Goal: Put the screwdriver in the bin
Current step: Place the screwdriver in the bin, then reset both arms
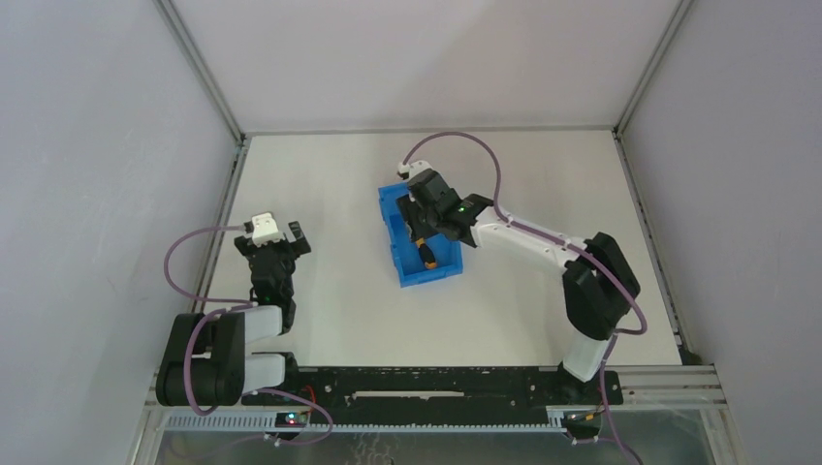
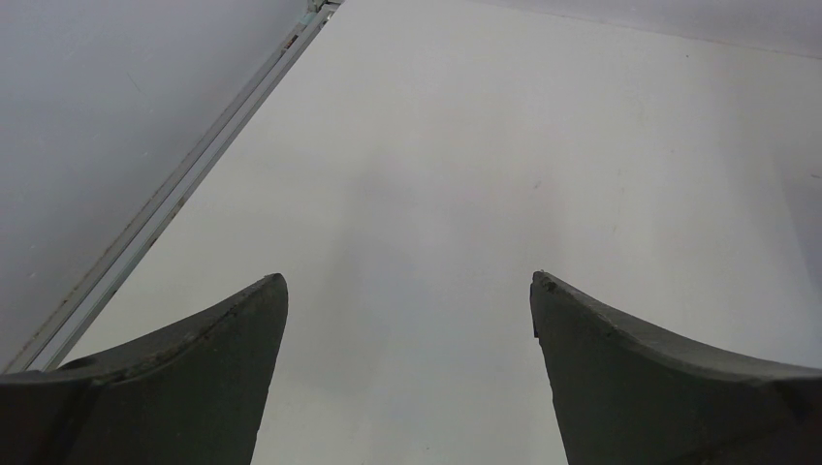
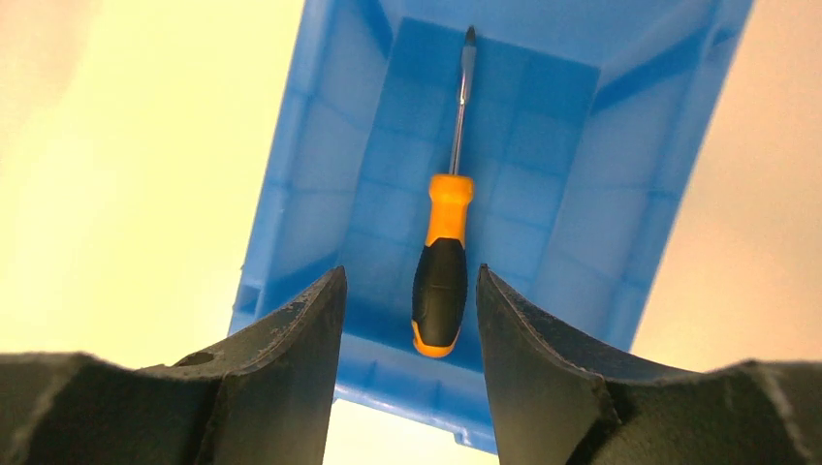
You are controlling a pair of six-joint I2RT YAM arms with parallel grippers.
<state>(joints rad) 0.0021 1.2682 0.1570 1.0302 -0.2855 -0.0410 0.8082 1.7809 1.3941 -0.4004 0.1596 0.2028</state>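
Note:
The screwdriver (image 3: pixel 444 262), orange-yellow and black with a thin dark shaft, lies on the floor of the blue bin (image 3: pixel 300 174), shaft pointing away from the wrist camera. My right gripper (image 3: pixel 409 276) hangs above the handle end with its jaws apart and a gap on each side of the handle, touching nothing. From above, the right gripper (image 1: pixel 424 225) is over the bin (image 1: pixel 393 247), and the screwdriver's (image 1: pixel 426 258) orange tip shows inside near its front end. My left gripper (image 2: pixel 407 281) is open over bare table, at the left side of the table (image 1: pixel 274 242).
The bin stands mid-table, slightly tilted. Grey enclosure walls and metal rails (image 1: pixel 228 208) border the white table. A purple cable (image 1: pixel 475 145) loops above the right arm.

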